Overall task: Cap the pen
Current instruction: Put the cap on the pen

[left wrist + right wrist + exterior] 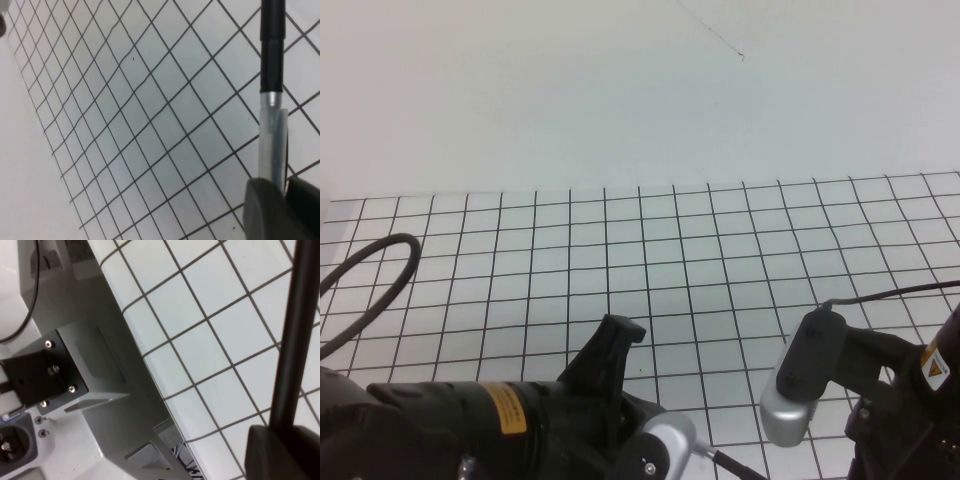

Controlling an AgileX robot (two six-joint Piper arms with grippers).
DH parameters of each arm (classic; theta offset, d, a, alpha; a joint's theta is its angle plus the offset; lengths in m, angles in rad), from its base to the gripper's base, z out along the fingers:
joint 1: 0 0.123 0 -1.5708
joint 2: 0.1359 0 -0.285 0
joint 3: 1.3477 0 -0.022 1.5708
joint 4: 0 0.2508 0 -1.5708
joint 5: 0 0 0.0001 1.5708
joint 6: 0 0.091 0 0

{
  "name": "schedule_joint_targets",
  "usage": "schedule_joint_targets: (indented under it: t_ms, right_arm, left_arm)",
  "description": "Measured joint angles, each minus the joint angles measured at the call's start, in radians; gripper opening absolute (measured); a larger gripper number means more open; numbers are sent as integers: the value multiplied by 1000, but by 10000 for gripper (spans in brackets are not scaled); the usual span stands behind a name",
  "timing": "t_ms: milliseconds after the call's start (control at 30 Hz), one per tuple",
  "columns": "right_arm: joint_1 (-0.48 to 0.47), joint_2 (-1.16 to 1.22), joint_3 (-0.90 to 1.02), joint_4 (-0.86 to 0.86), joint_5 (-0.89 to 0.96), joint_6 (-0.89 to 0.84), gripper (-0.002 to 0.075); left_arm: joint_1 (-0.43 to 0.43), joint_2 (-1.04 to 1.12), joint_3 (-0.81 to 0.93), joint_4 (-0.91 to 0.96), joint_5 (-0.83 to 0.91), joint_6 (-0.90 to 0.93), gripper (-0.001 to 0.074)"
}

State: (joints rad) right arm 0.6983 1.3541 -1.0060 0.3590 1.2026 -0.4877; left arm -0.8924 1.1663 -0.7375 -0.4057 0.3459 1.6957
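The pen (272, 45) is off the tabletop (620, 230), held between the two hands above the white, black-gridded surface near the robot's edge. In the left wrist view its thin black barrel ends at a silvery band that sits inside the mouth of the translucent grey cap (273, 145), in line with it. How far the barrel is seated cannot be told.

The left hand (286, 192) is clamped on the cap. A grey finger (265, 212) lies on one side and a dark one on the other.

The right hand (282, 452) is closed on the barrel (295, 340), which runs straight out from its dark fingers over the white gridded tabletop.

In the high view only a short black stretch of the pen (735, 466) shows at the near edge, between the left arm (500, 410) and the right arm (880, 390). Both hands are cut off there.
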Motion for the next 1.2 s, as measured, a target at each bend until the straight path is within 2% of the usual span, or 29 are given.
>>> schedule_joint_targets:
  t_ms: [533,567,600,633,800,833,867,1200]
  right_arm:
    - [0,0,0,78,-32,-52,-3]
    - [0,0,0,85,-39,-52,-3]
    - [0,0,0,88,-43,-52,-3]
    - [0,0,0,90,-46,-52,-3]
    - [0,0,0,92,-60,-52,-3]
    - [0,0,0,95,-60,-52,-3]
    - [0,0,0,96,-63,-52,-3]
    - [0,0,0,112,-67,-52,-3]
  left_arm:
    - [3,-2,0,-274,72,342,1]
    - [3,-2,0,-288,80,366,36]
    - [3,-2,0,-302,84,387,0]
    - [4,-2,0,-313,86,405,1]
    - [4,-2,0,-335,94,436,1]
    - [6,-2,0,-342,97,450,35]
    - [3,-7,1,-381,142,474,35]
    - [3,-5,1,-459,133,481,34]
